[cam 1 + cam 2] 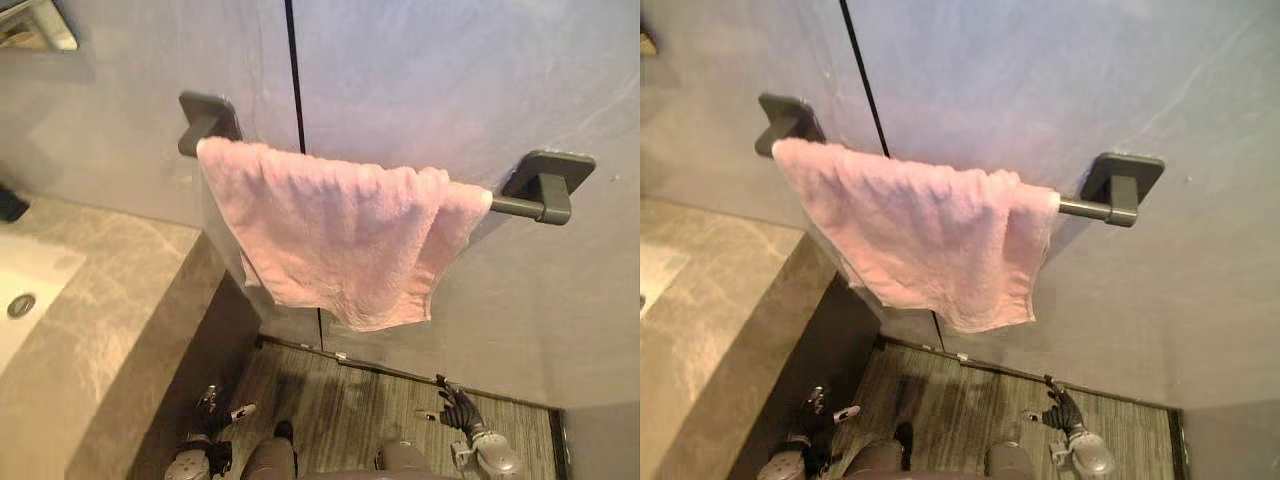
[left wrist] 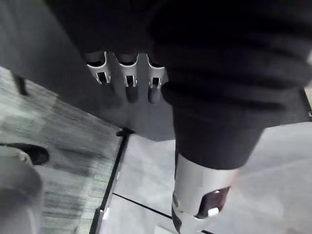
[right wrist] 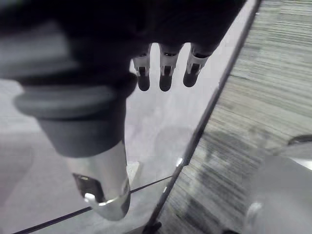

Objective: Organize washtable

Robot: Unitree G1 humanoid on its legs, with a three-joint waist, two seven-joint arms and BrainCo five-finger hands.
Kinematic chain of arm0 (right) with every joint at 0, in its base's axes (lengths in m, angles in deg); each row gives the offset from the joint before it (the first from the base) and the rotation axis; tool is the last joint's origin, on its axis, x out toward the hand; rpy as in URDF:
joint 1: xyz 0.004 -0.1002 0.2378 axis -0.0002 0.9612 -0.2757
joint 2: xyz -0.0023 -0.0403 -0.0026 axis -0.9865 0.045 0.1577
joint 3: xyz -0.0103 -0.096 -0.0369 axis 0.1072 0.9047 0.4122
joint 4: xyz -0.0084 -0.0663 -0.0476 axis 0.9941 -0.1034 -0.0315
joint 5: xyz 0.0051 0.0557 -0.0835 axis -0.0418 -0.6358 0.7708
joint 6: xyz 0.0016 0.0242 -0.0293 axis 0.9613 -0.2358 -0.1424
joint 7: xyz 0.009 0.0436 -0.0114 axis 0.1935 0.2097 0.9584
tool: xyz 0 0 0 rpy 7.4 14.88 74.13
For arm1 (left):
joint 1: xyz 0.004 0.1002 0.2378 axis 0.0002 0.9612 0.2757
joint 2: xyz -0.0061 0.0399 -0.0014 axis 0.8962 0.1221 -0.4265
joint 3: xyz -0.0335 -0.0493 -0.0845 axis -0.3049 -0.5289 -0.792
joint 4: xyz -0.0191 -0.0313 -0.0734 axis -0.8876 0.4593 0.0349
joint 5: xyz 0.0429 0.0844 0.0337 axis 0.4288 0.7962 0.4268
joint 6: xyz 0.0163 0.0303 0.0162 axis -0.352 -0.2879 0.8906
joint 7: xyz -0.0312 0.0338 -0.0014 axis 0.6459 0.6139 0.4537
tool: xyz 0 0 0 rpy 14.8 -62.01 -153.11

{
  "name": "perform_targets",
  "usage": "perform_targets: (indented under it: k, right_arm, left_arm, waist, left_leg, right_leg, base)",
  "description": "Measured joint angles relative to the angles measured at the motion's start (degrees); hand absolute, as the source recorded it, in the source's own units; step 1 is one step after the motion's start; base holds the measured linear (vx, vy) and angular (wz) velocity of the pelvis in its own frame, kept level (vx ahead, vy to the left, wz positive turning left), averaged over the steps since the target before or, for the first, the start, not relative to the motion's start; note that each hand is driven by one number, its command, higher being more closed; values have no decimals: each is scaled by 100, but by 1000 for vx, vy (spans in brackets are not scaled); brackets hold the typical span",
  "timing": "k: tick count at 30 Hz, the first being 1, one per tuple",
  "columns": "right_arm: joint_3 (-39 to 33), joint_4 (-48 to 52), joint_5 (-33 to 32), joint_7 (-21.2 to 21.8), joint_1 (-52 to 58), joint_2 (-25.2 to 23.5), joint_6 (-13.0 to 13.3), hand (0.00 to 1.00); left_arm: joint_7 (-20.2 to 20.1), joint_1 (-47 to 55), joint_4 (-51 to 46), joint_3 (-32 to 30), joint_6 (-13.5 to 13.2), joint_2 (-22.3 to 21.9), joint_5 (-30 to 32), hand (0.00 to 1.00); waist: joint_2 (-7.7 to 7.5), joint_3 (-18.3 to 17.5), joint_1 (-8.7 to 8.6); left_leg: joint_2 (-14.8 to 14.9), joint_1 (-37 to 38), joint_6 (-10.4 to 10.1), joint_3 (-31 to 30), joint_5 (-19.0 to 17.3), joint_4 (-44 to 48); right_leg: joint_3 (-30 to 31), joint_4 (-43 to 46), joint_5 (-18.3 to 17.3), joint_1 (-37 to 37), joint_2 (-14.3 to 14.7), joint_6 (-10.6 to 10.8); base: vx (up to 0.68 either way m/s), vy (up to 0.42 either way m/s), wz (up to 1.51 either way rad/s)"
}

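**Both hands low and empty, pink towel draped on the wall bar**

At your far left, the white sink [image 1: 30, 275] is set into the brown marble counter [image 1: 110, 330], with its round drain [image 1: 21, 305] showing. The counter's front face drops to the striped floor [image 1: 350, 400].

Just right of that face, low down, you have the left hand [image 1: 212, 415]. Its wrist view shows the fingers [image 2: 127, 80] straight and loose and the thumb [image 2: 200, 207] held apart. The hand is released and grasps nothing.

Up on the grey wall [image 1: 450, 80], the pink towel [image 1: 330, 235] hangs over the dark towel bar [image 1: 515, 207]. The towel starts right at the left bracket [image 1: 208, 118] and ends a little short of the right bracket [image 1: 555, 180], leaving a short bare piece of bar. Its right part is doubled over itself, and the lowest edge hangs toward the right. The towel is clear of the counter and well above both hands.

At your lower right, the right hand [image 1: 458, 410] is over the floor near the foot of the wall. Its fingers [image 3: 165, 73] are relaxed, its thumb [image 3: 105, 192] is apart from them, and it is released with nothing held.
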Motion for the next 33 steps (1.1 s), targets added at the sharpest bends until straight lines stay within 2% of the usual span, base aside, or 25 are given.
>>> perform_targets:
  k: [1, 2, 4, 5, 6, 7, 8, 9, 10, 11, 13, 14, 15, 17, 18, 20, 28, 33]
  right_arm:
    - [-13, 22, -23, -14, -57, 90, 23, 0]
    - [-21, 7, -101, -78, -24, 163, 27, 0]
    - [-34, -66, -122, -167, 0, 265, 26, 0]
    - [-44, -201, -124, -227, -68, 270, 16, 0]
    - [-50, -205, -124, -234, -90, 227, 10, 0]
    - [-108, -182, -134, -246, -104, 158, 11, 0]
    - [-130, -153, -158, -247, -103, 129, 13, 0]
    - [-130, -146, -164, -244, -83, 121, 14, 0]
    - [-129, -144, -165, -239, -41, 114, 14, 0]
    - [-130, -145, -164, -234, 29, 101, 12, 0]
    - [-187, -157, -165, -233, 91, 57, 1, 0]
    - [-326, -205, -170, -236, 87, -47, -26, 0]
    - [-382, -226, -182, -235, 107, -137, -29, 0]
    - [-408, -227, -205, -235, 106, -194, -27, 0]
    - [-550, -231, -206, -245, 107, -298, -28, 0]
    - [-577, -344, -205, -265, 71, -336, -36, 0]
    - [-564, -597, -201, -325, 160, -446, -101, 0]
    - [-502, -687, -202, -327, 205, -447, -105, 0]
  left_arm:
    - [36, -22, 34, 46, 11, -180, -15, 0]
    - [40, -1, 34, 205, 10, -331, -112, 0]
    - [37, -36, 37, 482, 12, -396, -159, 0]
    - [41, -6, 52, 485, 15, -395, -173, 0]
    - [42, 2, 63, 458, 17, -388, -173, 0]
    - [41, 11, 63, 450, 16, -349, -170, 0]
    - [40, -26, 55, 450, 17, -335, -170, 0]
    - [37, -28, 52, 452, 18, -341, -169, 0]
    - [33, -21, 49, 452, 19, -352, -169, 0]
    - [30, -22, 48, 450, 22, -353, -169, 0]
    - [26, -56, 3, 450, 23, -350, -167, 0]
    - [23, -71, -11, 449, 25, -325, -167, 0]
    - [14, -48, -22, 456, 27, -261, -162, 0]
    - [-24, -26, -22, 456, 65, -197, -144, 0]
    - [-78, -11, -23, 467, 72, -115, -90, 0]
    - [-80, -5, 10, 462, 95, -58, -56, 0]
    - [-89, 248, 194, 449, 117, -8, 138, 0]
    - [-80, 215, 225, 389, 110, -11, 127, 0]
  waist:
    - [196, 72, -4]
    - [290, 90, -110]
    - [509, 144, -104]
    - [540, 148, -95]
    - [510, 151, -81]
    - [391, 206, -103]
    - [303, 248, -101]
    - [258, 248, -101]
    - [279, 229, -109]
    - [379, 170, -116]
    - [461, 121, -195]
    - [538, 61, -283]
    - [472, 9, -354]
    - [453, -85, -363]
    - [458, -189, -368]
    - [501, -201, -361]
    - [469, -265, -375]
    - [390, -224, -359]
  left_leg:
    - [150, -64, -61, -168, 185, -136]
    - [267, -145, 20, -196, 571, -410]
    - [554, -119, 3, 177, 1188, -974]
    - [631, -101, 11, 572, 1181, -953]
    - [607, -60, 25, 805, 1119, -859]
    - [479, -55, 100, 961, 934, -518]
    - [373, -65, 151, 1105, 590, 100]
    - [354, -61, 209, 1216, 339, 509]
    - [405, 39, 318, 1437, 8, 985]
    - [541, 276, 356, 1704, -285, 1265]
    - [649, 683, 323, 2008, -548, 989]
    - [572, 845, 268, 2126, -464, 436]
    - [422, 1056, 311, 2134, -270, -199]
    - [295, 1256, 380, 2116, 30, -891]
    - [172, 1434, 410, 2024, 431, -1605]
    - [136, 1593, 464, 2024, 649, -2031]
    - [55, 1666, 530, 1995, 737, -2146]
    - [0, 1341, 563, 1644, 847, -2067]
  right_leg:
    - [-288, -113, -34, 51, 123, -92]
    - [-697, -152, 33, 71, 238, -215]
    - [-1266, -352, 241, 110, 453, -523]
    - [-1523, -457, 361, 115, 502, -660]
    - [-1676, -511, 433, 111, 485, -751]
    - [-1903, -529, 500, 91, 348, -849]
    - [-2126, -551, 593, 67, 199, -912]
    - [-2268, -628, 658, 79, 134, -917]
    - [-2448, -755, 756, 143, 96, -904]
    - [-2630, -884, 848, 192, 105, -881]
    - [-2971, -995, 919, 288, 82, -799]
    - [-3190, -1127, 1014, 382, 60, -728]
    - [-3310, -1437, 1140, 518, 38, -615]
    - [-3449, -1751, 1342, 612, 47, -579]
    - [-3564, -2103, 1562, 679, 90, -541]
    - [-3599, -2327, 1734, 769, 154, -514]
    - [-3497, -2469, 1914, 836, 170, -436]
    - [-3864, -2497, 1919, 773, 126, -418]
  base:
    - [-301, -446, 119]
    - [-275, -339, 141]
    - [-261, -249, 133]
    - [-233, -203, 100]
    - [-179, -177, 93]
    - [-164, -167, 91]
    - [-172, -144, 88]
    - [-156, -102, 82]
    - [-128, -27, 80]
    - [-110, 7, 89]
    - [-111, 91, 105]
    - [-174, 166, 121]
    - [-131, 124, 93]
    - [-112, 98, 52]
    - [-120, 85, 43]
    - [-162, 81, 21]
    - [-109, 37, -5]
    - [-23, 8, 40]
